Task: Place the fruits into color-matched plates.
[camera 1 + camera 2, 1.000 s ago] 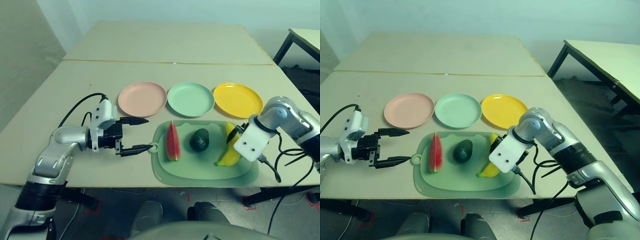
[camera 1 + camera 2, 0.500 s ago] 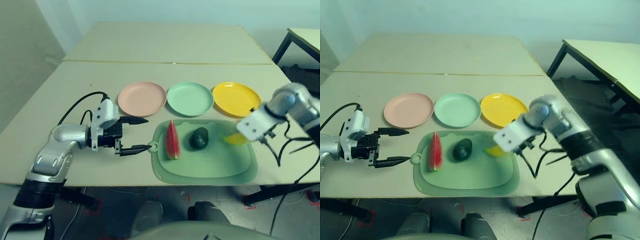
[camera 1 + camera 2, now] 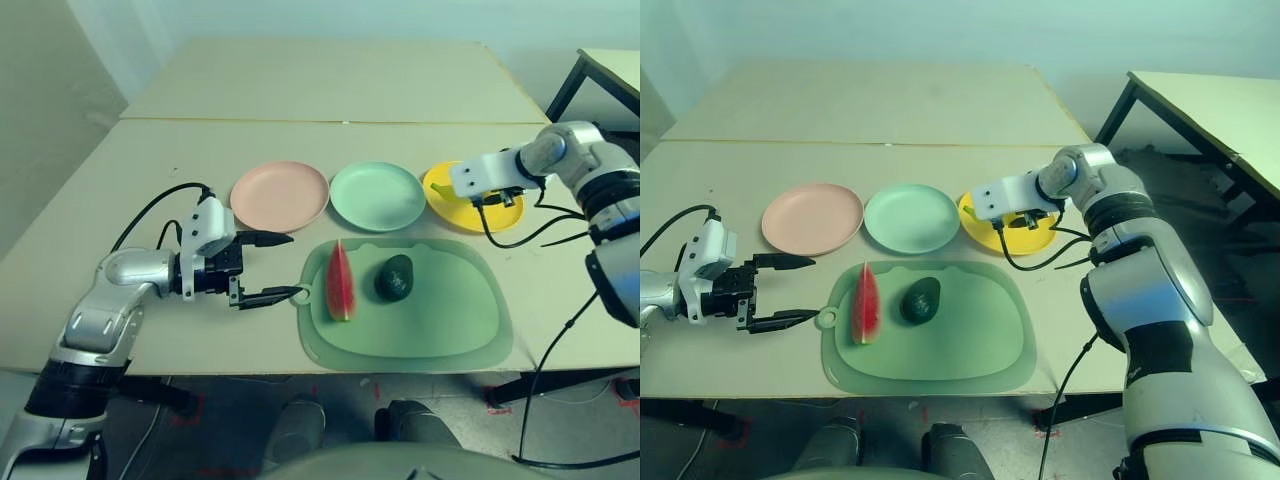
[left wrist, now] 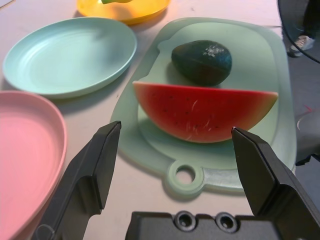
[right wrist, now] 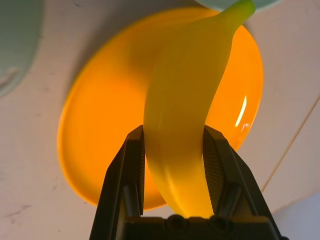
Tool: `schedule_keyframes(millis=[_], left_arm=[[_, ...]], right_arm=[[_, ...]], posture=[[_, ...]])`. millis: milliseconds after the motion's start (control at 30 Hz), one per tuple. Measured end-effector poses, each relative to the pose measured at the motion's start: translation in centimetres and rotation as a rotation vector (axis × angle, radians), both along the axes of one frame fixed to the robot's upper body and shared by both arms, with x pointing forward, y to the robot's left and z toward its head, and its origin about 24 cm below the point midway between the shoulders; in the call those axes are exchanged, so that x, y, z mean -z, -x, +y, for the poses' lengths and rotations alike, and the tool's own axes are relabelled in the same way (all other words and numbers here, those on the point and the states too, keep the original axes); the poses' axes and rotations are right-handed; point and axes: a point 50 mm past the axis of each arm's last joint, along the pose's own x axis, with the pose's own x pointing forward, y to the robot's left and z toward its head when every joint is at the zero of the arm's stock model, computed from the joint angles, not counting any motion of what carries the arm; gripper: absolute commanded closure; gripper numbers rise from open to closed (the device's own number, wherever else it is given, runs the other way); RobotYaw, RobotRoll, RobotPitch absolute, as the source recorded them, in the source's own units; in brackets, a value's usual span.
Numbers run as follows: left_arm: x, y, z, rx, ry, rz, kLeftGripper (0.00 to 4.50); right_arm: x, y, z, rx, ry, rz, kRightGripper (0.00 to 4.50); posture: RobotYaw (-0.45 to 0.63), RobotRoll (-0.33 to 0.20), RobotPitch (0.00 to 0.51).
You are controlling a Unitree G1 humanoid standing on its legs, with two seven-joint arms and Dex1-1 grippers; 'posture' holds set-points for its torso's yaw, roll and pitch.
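Observation:
My right gripper (image 5: 174,134) is shut on the yellow banana (image 5: 190,100) and holds it just above the yellow plate (image 5: 100,125), which lies at the right end of the plate row (image 3: 468,205). The red watermelon wedge (image 3: 341,281) and the dark green avocado (image 3: 395,277) lie on the pale green mat (image 3: 440,320). The pink plate (image 3: 279,195) and the mint green plate (image 3: 378,195) hold nothing. My left gripper (image 3: 293,265) stands open just left of the mat's ring tab, fingers pointing at the watermelon (image 4: 205,112).
A second table adjoins at the back, and a dark-legged table (image 3: 610,70) stands to the right. The right arm's black cable (image 3: 520,235) hangs over the table beside the mat. Bare tabletop lies left of the pink plate.
My right arm lifted the banana off the mat and carried it back to above the yellow plate. The left arm has stayed where it was, still open.

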Motion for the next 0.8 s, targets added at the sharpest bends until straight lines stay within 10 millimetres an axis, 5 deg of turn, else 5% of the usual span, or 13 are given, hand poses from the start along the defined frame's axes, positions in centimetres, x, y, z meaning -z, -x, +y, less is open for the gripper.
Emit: schedule_keyframes(millis=[267, 533, 800], left_arm=[[0.1, 0.6, 0.6, -0.031, -0.004, 0.003, 0.00], [-0.4, 0.3, 0.6, -0.018, -0.006, -0.014, 0.00], [-0.6, -0.2, 0.2, 0.030, -0.011, -0.014, 0.00]], right_arm=[[1.0, 0.1, -1.2, 0.058, 0.041, -0.026, 0.14], [0.4, 0.6, -1.7, 0.009, 0.062, 0.022, 0.04], [-2.7, 2.1, 3.2, -0.415, 0.092, 0.110, 0.04]], posture=[[0.15, 0.000, 0.047], [0.12, 0.000, 0.048], [0.10, 0.000, 0.046]])
